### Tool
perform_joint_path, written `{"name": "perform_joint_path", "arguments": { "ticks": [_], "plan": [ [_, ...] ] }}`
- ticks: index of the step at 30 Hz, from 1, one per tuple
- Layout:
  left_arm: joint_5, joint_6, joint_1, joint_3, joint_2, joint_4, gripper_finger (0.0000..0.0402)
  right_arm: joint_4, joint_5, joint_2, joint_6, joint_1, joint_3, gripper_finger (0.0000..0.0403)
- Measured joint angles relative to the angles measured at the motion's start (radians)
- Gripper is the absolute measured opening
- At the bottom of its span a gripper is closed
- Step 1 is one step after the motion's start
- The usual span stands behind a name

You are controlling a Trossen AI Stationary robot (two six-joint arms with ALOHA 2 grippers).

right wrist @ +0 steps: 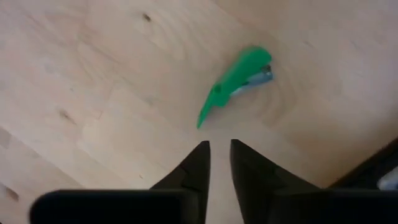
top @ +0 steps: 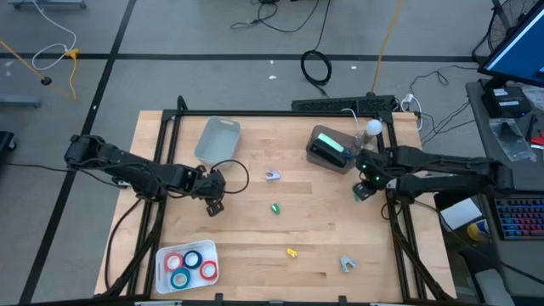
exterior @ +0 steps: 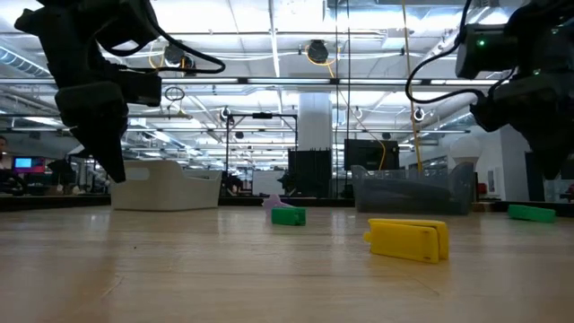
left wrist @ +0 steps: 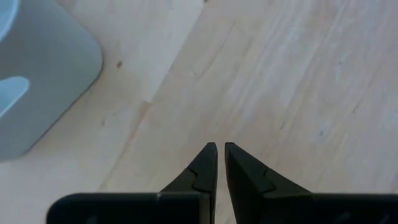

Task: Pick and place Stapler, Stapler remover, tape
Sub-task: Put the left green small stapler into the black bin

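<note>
Right wrist view: the right end effector [right wrist: 216, 152], slightly open and empty, is held just short of the green stapler [right wrist: 235, 83] at its 12 o'clock, likely lined up for picking, while the tape [top: 189, 263] is kept in its tray

Four tape rolls [top: 191, 263], two red and two blue with white cores, flat in a white tray [top: 163, 275] at the table's near left. Green stapler [right wrist: 235, 83] lying flat on bare wood at the right side. Lavender staple remover [top: 272, 175] mid-table.
</note>
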Motion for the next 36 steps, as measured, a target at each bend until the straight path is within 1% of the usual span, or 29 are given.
{"name": "perform_joint_path", "arguments": {
  "ticks": [6, 12, 17, 22, 27, 30, 36],
  "plan": [
    [-0.005, 0.001, 0.0, 0.0, 0.0, 0.0, 0.0037, 0.053, 0.001, -0.011, 0.082, 0.0, -0.028, 0.0113],
    [-0.059, 0.002, 0.0, 0.0, 0.0, 0.0, 0.0037, 0.132, 0.002, -0.011, 0.165, 0.0, -0.087, 0.0172],
    [-0.079, 0.025, 0.0, 0.0, 0.0, -0.001, 0.0037, 0.187, 0.001, -0.011, 0.206, 0.0, -0.139, 0.0204],
    [-0.08, 0.059, 0.0, 0.0, 0.0, -0.001, 0.0037, 0.191, 0.0, -0.011, 0.218, 0.0, -0.176, 0.0208],
    [-0.08, 0.059, 0.0, 0.0, 0.0, -0.001, 0.0037, 0.215, 0.003, -0.01, 0.19, 0.0, -0.199, 0.0197],
    [-0.08, 0.059, 0.0, 0.0, 0.0, 0.0, 0.0037, 0.259, 0.003, -0.011, 0.187, 0.0, -0.199, 0.0191],
    [-0.08, 0.054, 0.0, 0.0, 0.0, 0.0, 0.0037, 0.241, 0.004, -0.011, 0.125, 0.0, -0.199, 0.0178]
  ]
}}
